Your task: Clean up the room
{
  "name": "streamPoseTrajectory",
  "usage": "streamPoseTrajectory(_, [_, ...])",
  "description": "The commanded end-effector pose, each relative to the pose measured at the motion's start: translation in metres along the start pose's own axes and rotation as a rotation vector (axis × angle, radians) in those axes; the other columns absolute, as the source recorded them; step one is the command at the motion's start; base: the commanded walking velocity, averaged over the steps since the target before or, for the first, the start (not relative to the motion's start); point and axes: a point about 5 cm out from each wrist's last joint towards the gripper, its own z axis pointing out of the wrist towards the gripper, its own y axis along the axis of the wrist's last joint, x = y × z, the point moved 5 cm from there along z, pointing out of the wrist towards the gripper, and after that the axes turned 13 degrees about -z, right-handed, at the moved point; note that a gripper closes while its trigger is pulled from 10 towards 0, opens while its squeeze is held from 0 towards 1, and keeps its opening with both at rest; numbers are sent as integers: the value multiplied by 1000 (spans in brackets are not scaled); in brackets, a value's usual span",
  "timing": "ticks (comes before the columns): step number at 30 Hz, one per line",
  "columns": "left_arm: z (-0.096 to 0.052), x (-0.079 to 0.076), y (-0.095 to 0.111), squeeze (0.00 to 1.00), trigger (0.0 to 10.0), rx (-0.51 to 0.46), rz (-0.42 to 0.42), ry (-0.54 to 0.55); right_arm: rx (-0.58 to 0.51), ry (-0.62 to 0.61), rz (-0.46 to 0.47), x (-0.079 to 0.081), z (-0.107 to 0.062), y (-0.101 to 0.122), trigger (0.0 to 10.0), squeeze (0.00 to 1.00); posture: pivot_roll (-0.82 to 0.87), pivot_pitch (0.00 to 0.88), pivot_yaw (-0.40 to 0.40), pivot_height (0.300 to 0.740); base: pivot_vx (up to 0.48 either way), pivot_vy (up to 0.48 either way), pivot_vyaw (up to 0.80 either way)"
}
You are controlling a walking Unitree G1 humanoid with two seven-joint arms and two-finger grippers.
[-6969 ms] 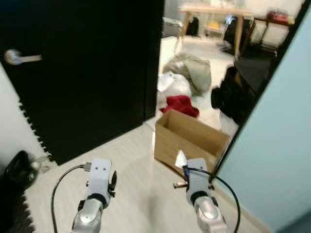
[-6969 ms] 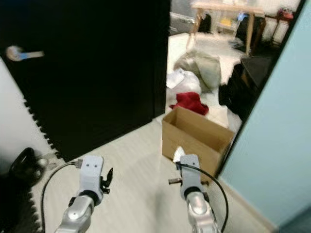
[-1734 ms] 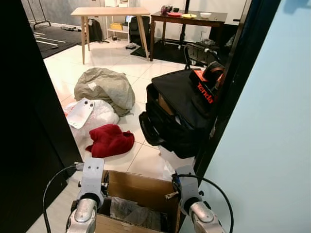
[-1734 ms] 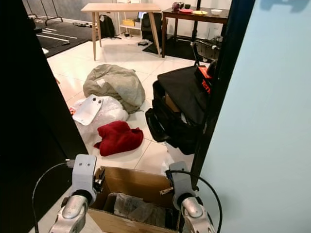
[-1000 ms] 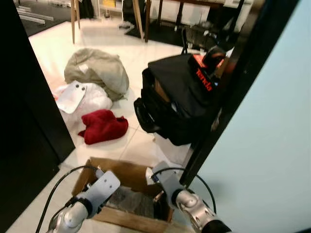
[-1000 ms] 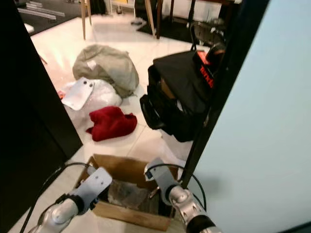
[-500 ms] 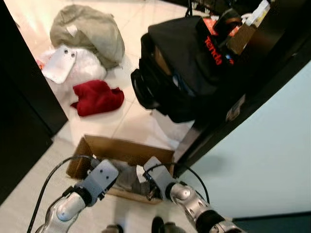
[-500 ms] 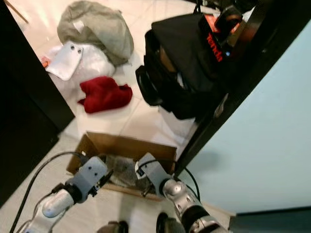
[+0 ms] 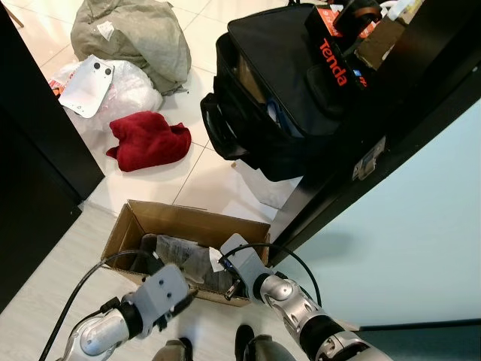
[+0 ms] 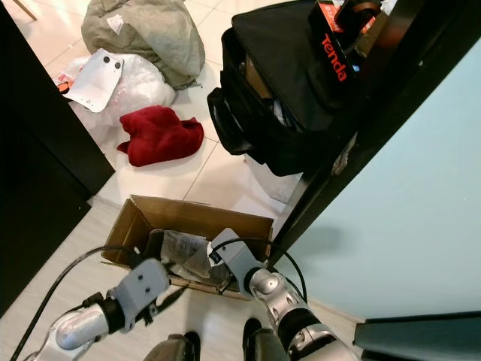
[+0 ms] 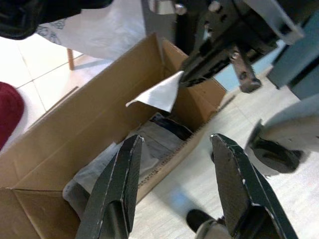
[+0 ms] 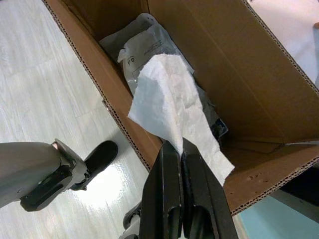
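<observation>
Pinching a white paper sheet, the right end effector has its two black fingers pressed together on the sheet's lower edge, directly above the open cardboard box.
- Paper sheet: crumpled, hanging over the box's interior; its far corner lies against the grey plastic packaging inside the box.
- Cardboard box: on the pale wood floor, just beyond both end effectors. Contents partly hidden by the right arm; beyond the grey packaging, what else lies inside cannot be made out.
- Left end effector: fingers spread apart, holding nothing, hovering at the box's near wall, close beside the right one.
- Red cloth: crumpled on the white tiles, well beyond the box.
- Clear plastic bag with a white flat piece on it: just past the red cloth, partly cut off by the dark door.
- Grey-green bundle: farther still, cut off at the top.
- Black bag with red lettering: beyond the box, toward the right end effector's side, against the dark door frame; its open interior is too dark to read.
</observation>
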Motion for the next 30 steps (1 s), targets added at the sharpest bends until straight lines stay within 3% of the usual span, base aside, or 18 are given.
streamPoseTrajectory(1, [-6, -12, -8, 0, 10000, 32, 0, -61, 21, 24, 26, 9, -1, -10, 10000, 0, 58, 446, -102, 721, 0, 0, 0])
streamPoseTrajectory(14, [-13, -10, -8, 0, 10000, 50, 44, -92, 36, 49, 3, 10, -1, -12, 10000, 0, 62, 438, -103, 721, 0, 0, 0])
streamPoseTrajectory(20, [-18, -11, -12, 0, 10000, 76, 54, -127, 47, 58, 8, 3, -3, -14, 10000, 0, 59, 440, -102, 721, 0, 0, 0])
streamPoseTrajectory(30, [-24, -12, -16, 0, 10000, 98, 56, -152, 36, 88, 18, 10, -2, -13, 10000, 0, 63, 439, -101, 721, 0, 0, 0])
